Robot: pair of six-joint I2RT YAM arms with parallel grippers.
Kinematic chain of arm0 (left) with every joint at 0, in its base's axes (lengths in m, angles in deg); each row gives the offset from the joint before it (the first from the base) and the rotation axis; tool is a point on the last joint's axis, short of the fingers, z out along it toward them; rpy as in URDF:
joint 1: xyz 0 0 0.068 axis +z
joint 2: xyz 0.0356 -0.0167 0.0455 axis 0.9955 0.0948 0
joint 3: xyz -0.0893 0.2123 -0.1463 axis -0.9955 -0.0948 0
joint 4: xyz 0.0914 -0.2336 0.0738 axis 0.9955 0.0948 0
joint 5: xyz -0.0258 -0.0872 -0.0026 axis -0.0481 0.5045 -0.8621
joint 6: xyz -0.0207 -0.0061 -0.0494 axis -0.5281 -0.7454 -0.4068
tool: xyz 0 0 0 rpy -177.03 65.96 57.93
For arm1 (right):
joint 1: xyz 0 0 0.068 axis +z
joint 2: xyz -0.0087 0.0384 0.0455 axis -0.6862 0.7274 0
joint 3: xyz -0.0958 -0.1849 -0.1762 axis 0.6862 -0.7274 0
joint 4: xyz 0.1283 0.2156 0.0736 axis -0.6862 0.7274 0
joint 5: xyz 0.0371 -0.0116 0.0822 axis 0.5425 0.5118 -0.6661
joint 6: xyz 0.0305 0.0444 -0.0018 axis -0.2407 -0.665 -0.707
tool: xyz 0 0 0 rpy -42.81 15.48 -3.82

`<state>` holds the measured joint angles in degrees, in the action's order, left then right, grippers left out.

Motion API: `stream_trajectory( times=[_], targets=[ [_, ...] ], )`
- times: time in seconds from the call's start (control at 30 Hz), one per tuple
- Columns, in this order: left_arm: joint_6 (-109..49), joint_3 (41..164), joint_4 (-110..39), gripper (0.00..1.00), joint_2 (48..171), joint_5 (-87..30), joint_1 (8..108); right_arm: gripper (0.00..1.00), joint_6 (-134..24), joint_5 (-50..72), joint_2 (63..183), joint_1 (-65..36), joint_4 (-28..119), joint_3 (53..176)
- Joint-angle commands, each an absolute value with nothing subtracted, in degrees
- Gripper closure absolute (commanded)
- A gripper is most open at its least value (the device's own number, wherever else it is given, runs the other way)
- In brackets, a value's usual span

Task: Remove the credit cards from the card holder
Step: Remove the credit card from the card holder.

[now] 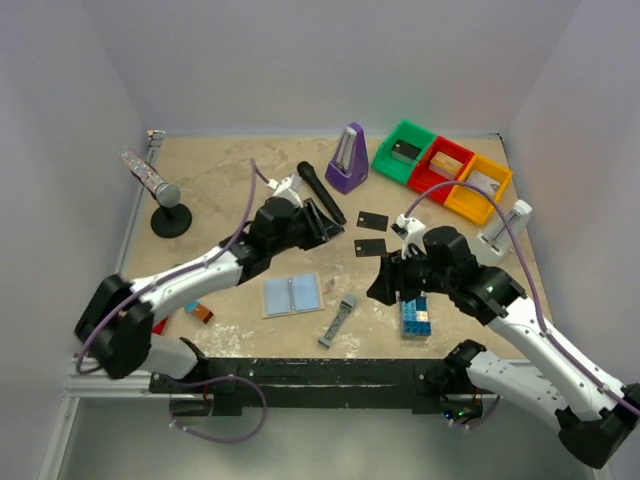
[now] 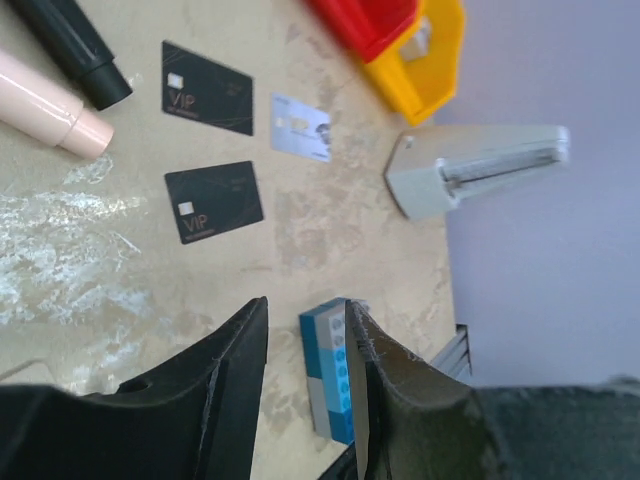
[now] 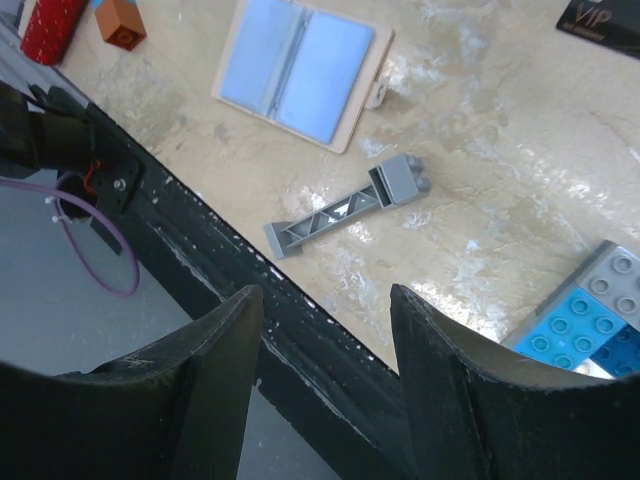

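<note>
Left pincer (image 2: 305,325) and right pincer (image 3: 325,300) both stand parted and empty, card holder (image 3: 300,72) lying open

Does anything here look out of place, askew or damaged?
Nothing looks spilled or damaged. The card holder lies open; the upper black card, the lower black card and the greyish card lie loose, apart from it.

Top view: lit evenly and softly from above, moderately bright. Short, faint shadows tight under objects. Sharp except for the motion-blurred arm at 8 o'clock, dimmer at 6 o'clock.
Left wrist view: red bin (image 2: 365,25) at 12 o'clock smeared by blur. Left gripper (image 2: 305,310) at 6 o'clock soft, out of focus. Credit cards (image 2: 213,200) crisp. White glare on table (image 2: 60,230) at 9 o'clock.
Right wrist view: glossy sheen at 1 o'clock. Right gripper (image 3: 325,295) soft at 6 o'clock.
</note>
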<state>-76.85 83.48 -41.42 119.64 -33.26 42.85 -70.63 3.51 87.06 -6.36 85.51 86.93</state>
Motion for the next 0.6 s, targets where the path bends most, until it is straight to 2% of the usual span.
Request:
stream_trajectory(
  times=[0.0,0.1,0.2,0.33,0.43,0.57],
  targets=[
    [-73.2,74.4,-34.8,0.59,103.3,-40.6,42.3,0.41,-70.8,0.6,92.1,-3.4,80.9,86.8],
    [-74.3,64.8,-27.1,0.55,88.8,-47.0,41.9,0.39,-70.2,6.1,97.6,1.8,81.1,89.3],
    [-78.0,55.8,-17.9,0.37,74.8,-53.4,41.8,0.35,-71.0,7.2,104.3,3.7,80.1,91.7],
    [-80.1,50.1,-9.7,0.17,58.8,-57.3,41.8,0.33,-72.0,8.2,112.9,3.7,77.9,95.2],
    [-79.3,49.2,-6.3,0.14,53.6,-57.7,41.8,0.32,-71.9,10.5,120.2,3.7,78.5,99.8],
    [-78.0,50.6,-3.5,0.16,54.9,-56.6,41.8,0.32,-72.0,11.3,128.6,3.7,79.6,105.2]
  ],
)
